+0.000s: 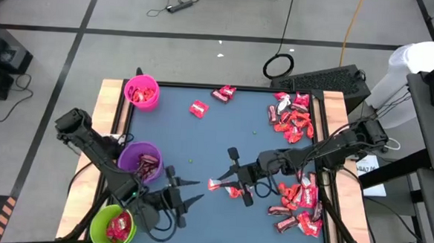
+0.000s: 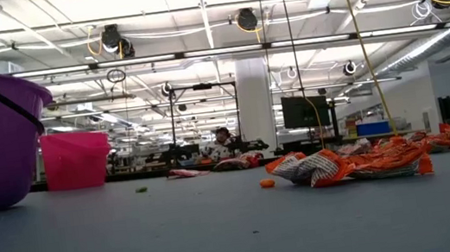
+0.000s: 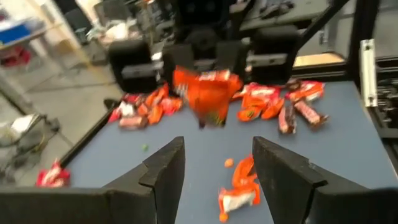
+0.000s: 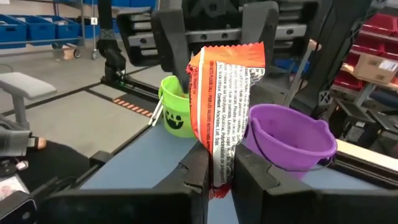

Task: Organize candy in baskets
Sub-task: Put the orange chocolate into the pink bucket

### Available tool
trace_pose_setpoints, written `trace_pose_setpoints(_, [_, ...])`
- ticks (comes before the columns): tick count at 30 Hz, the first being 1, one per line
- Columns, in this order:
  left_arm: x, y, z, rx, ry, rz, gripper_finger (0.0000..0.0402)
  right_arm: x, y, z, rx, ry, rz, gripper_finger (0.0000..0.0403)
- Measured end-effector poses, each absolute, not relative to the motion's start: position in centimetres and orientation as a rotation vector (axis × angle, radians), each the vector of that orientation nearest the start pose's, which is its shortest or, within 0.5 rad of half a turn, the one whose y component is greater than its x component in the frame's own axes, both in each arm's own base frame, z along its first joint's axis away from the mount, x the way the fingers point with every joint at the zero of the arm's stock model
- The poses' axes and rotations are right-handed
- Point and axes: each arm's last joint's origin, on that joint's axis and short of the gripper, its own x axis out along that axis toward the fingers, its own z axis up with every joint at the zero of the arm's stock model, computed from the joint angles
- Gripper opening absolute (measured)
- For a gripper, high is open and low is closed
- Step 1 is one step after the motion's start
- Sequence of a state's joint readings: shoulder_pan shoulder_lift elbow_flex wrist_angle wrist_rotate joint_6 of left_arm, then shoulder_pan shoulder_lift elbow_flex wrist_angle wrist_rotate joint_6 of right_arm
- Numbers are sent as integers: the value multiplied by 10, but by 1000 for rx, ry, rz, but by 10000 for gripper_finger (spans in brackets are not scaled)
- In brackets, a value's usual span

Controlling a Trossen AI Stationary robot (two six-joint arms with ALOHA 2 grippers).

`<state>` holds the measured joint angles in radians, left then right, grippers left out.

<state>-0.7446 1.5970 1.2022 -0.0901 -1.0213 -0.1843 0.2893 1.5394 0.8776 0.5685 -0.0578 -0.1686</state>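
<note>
Blue worktop [image 1: 201, 143] with three baskets down its left side: pink basket [image 1: 141, 91] at the far corner, purple basket [image 1: 140, 161] midway, green basket [image 1: 112, 226] nearest the front edge. Each already holds a few wrapped candies. Loose candy pile [image 1: 293, 118] along the right edge at the back, second candy heap [image 1: 302, 204] along the right edge at the front. Three stray candies [image 1: 210, 101] lie near the back, between the pink basket and the pile.

Right hand [image 1: 234, 183] reaches from the right side to mid-worktop, fingers closed on one orange-red candy [image 4: 225, 93]; the wrapper stands upright between the pinching fingers. Another candy [image 3: 239, 190] lies on the worktop just beneath.

Left hand [image 1: 192, 192] is raised at the front, just right of the purple and green baskets, pointing toward the right hand, fingers spread apart and holding nothing. The two hands face each other, near but apart.
</note>
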Motion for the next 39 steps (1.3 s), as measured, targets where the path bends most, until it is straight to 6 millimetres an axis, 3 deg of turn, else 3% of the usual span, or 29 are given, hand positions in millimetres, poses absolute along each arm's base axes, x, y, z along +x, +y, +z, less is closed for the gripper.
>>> trace_pose_setpoints(9, [295,-198,296,161,259,292,194,324,98,256,-169,56,354,41])
trace_pose_setpoints(17, [308,-187,298,98,261,172,190,324,98,258,-167,39,353,41])
trace_pose_setpoints(20, [310,-184,298,98,263,177,165,324,98,258,-167,39,353,41])
trace_pose_setpoints(28, [311,-183,298,113,274,126,47,323,100,257,-148,49,368,44])
trace_pose_setpoints(31, [311,-183,298,111,274,119,29,322,102,257,-147,48,365,67])
trace_pose_setpoints(39, [305,-180,306,112,269,132,42,316,102,264,-153,67,359,164])
